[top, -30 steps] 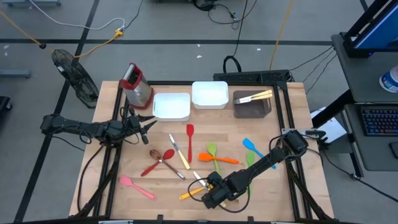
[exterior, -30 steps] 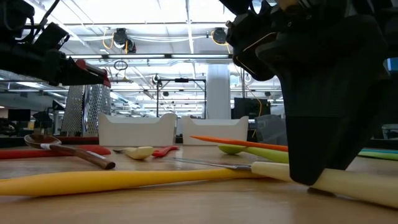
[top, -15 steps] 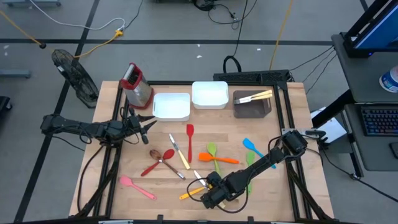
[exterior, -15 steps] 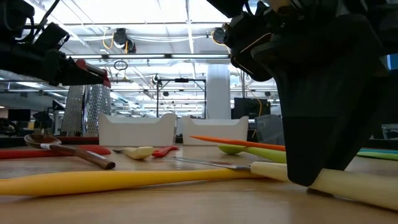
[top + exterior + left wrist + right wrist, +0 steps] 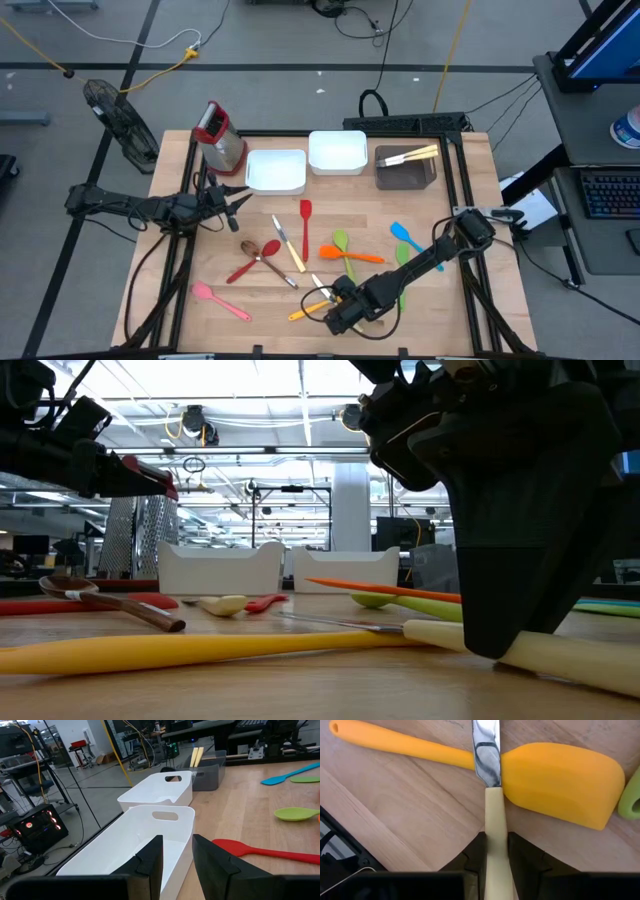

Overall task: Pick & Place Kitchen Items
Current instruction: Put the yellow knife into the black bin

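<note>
My right gripper [image 5: 338, 303] is down at the table's near middle, shut on a pale-handled steel knife [image 5: 495, 815]. The knife's blade [image 5: 486, 750] lies across a yellow spatula [image 5: 560, 777], which rests flat on the wood and also shows in the low view [image 5: 200, 649]. My left gripper [image 5: 238, 205] is open and empty, held above the table's left side and facing a white tray [image 5: 150, 840]. Other utensils lie flat mid-table: a red spatula [image 5: 305, 222], another pale-handled knife [image 5: 289, 246], a brown spoon [image 5: 268, 258], a pink spatula [image 5: 220, 300]. My right gripper pinches the knife's pale handle [image 5: 495, 827] between its two fingers [image 5: 473, 854], which lie on the handle's two long sides. The fingers come from above, slanting down, and stand across the handle. The handle [image 5: 570, 658] lies on the table, and the blade rests on the yellow spatula.
Two white trays [image 5: 276, 171] [image 5: 337, 152] and a dark tray [image 5: 406, 168] holding pale-handled knives stand along the far edge, with a red-topped metal box [image 5: 221, 136] at far left. Orange [image 5: 352, 256], green [image 5: 342, 243] and blue [image 5: 404, 237] spatulas lie beside my right arm.
</note>
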Tool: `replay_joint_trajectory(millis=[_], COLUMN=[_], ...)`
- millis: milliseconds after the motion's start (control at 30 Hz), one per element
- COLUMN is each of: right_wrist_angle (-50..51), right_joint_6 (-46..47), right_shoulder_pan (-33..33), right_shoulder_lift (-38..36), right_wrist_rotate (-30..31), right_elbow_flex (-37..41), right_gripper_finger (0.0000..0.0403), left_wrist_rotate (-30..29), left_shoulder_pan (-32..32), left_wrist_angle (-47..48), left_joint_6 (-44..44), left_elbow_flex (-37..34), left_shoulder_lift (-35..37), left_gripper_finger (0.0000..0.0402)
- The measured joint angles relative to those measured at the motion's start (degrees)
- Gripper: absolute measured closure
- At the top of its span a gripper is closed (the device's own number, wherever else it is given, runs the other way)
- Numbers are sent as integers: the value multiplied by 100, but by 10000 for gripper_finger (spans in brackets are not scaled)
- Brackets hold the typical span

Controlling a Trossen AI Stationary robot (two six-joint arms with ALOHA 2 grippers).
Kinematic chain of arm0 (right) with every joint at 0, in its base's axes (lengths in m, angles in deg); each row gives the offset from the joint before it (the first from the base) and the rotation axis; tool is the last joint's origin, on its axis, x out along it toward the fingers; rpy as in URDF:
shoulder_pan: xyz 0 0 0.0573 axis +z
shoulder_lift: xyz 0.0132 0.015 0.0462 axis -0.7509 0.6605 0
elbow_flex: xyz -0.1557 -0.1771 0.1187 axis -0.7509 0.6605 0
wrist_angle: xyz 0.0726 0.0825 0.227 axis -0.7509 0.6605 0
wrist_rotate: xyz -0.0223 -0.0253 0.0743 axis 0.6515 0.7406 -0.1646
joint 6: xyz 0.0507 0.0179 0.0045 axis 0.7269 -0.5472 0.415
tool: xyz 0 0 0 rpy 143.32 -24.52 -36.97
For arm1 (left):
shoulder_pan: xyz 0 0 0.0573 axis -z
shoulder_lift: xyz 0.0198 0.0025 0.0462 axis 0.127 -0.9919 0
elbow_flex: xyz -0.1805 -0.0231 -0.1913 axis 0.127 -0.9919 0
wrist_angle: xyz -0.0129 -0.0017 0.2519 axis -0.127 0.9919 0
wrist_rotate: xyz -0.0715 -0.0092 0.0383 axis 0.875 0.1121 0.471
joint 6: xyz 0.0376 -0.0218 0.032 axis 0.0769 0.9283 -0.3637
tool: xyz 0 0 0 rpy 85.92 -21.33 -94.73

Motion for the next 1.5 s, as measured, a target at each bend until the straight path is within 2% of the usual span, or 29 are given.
replay_joint_trajectory(millis=[300,1500], right_wrist_angle=[-105,-626], right_joint_6=[-142,-302], right_shoulder_pan=[0,-15], right_shoulder_lift=[-247,-455], right_wrist_rotate=[123,199], right_elbow_flex=[0,18], right_gripper_finger=[346,346], left_wrist_rotate=[0,0], left_shoulder_pan=[0,-1], left_wrist_angle=[1,1], left_joint_6=[0,0], left_elbow_flex=[0,0], left_shoulder_lift=[-2,-1], left_gripper_finger=[295,295])
